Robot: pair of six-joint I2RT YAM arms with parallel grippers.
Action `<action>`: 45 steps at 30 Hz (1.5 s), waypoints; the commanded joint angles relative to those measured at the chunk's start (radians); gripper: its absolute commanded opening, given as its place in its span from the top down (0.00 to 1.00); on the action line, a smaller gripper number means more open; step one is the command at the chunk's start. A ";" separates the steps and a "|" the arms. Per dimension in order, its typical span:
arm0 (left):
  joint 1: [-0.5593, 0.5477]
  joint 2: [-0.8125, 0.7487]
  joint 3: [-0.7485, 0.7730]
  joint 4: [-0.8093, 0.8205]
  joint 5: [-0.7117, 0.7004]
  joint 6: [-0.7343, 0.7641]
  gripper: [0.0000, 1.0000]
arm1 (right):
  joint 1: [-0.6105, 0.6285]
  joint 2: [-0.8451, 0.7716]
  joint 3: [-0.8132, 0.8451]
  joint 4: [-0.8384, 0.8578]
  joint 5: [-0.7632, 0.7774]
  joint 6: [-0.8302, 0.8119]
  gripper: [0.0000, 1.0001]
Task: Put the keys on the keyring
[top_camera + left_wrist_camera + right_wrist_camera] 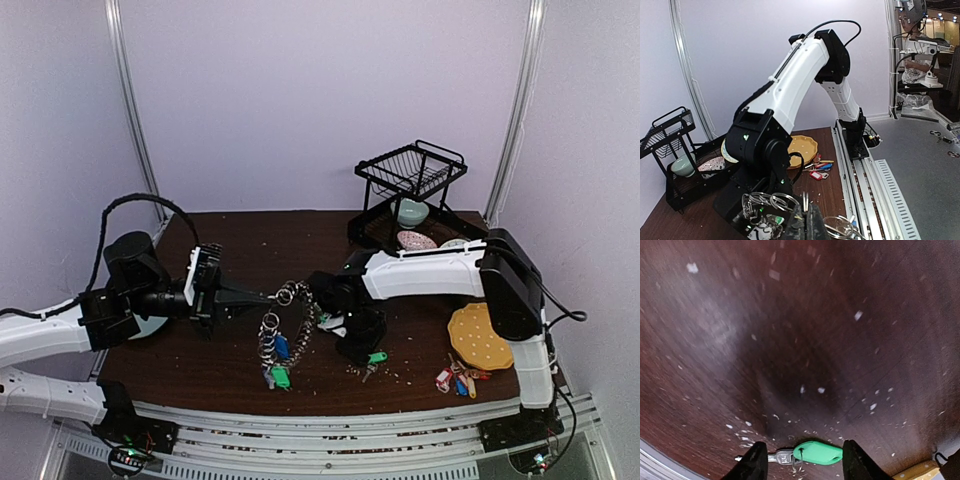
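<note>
In the top view my left gripper (266, 297) is shut on the rim of the keyring (287, 330), a large silver ring hanging above the table with blue and green tagged keys at its bottom. The left wrist view shows the ring's wire (803, 200) pinched between the shut fingers, with small loops (762, 200) beside them. A green-tagged key (818, 453) lies flat on the table. My right gripper (805, 462) stands open astride it, one finger on each side, neither touching it. The top view shows that key (375, 358) at the front edge of the right gripper (360, 352).
A loose bunch of red, yellow and blue tagged keys (458, 380) lies near a yellow plate (480, 337) at the right. A black wire rack (410, 200) with bowls stands at the back right. A small dish (150, 325) lies under the left arm. White crumbs dot the table.
</note>
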 commanded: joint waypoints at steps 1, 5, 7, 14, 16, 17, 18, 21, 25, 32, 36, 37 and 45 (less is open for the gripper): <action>-0.002 -0.021 0.004 0.053 -0.008 0.023 1.00 | -0.004 -0.129 0.039 0.101 0.073 -0.033 0.44; -0.002 -0.023 0.003 0.058 -0.011 0.025 1.00 | -0.028 -0.418 -0.257 0.452 0.057 0.021 0.39; -0.003 -0.022 0.003 0.059 -0.013 0.026 1.00 | -0.033 -0.511 -0.407 0.584 0.022 0.109 0.41; -0.002 -0.017 0.002 0.058 -0.017 0.029 1.00 | 0.064 -0.609 -0.754 0.847 0.093 0.487 0.53; -0.002 -0.017 0.001 0.057 -0.017 0.030 1.00 | 0.081 -0.618 -0.822 0.926 0.079 0.544 0.52; -0.002 -0.017 0.001 0.057 -0.015 0.030 1.00 | 0.078 -0.623 -0.860 0.966 0.071 0.563 0.51; -0.002 -0.017 0.001 0.057 -0.013 0.030 1.00 | 0.076 -0.625 -0.885 1.000 0.064 0.567 0.50; -0.002 -0.017 -0.001 0.058 -0.016 0.030 1.00 | 0.079 -0.597 -0.902 1.019 0.058 0.575 0.51; -0.002 -0.017 -0.001 0.057 -0.014 0.031 1.00 | 0.079 -0.559 -0.903 1.011 0.070 0.560 0.62; -0.002 -0.020 -0.001 0.052 -0.026 0.036 1.00 | 0.079 -0.494 -0.841 0.923 0.114 0.505 0.77; -0.002 -0.020 -0.001 0.052 -0.025 0.038 1.00 | 0.079 -0.497 -0.844 0.921 0.131 0.502 0.89; -0.002 -0.020 -0.001 0.052 -0.023 0.038 1.00 | 0.079 -0.496 -0.841 0.916 0.135 0.499 0.94; -0.003 -0.018 -0.001 0.053 -0.020 0.038 1.00 | 0.082 -0.486 -0.807 0.867 0.156 0.465 1.00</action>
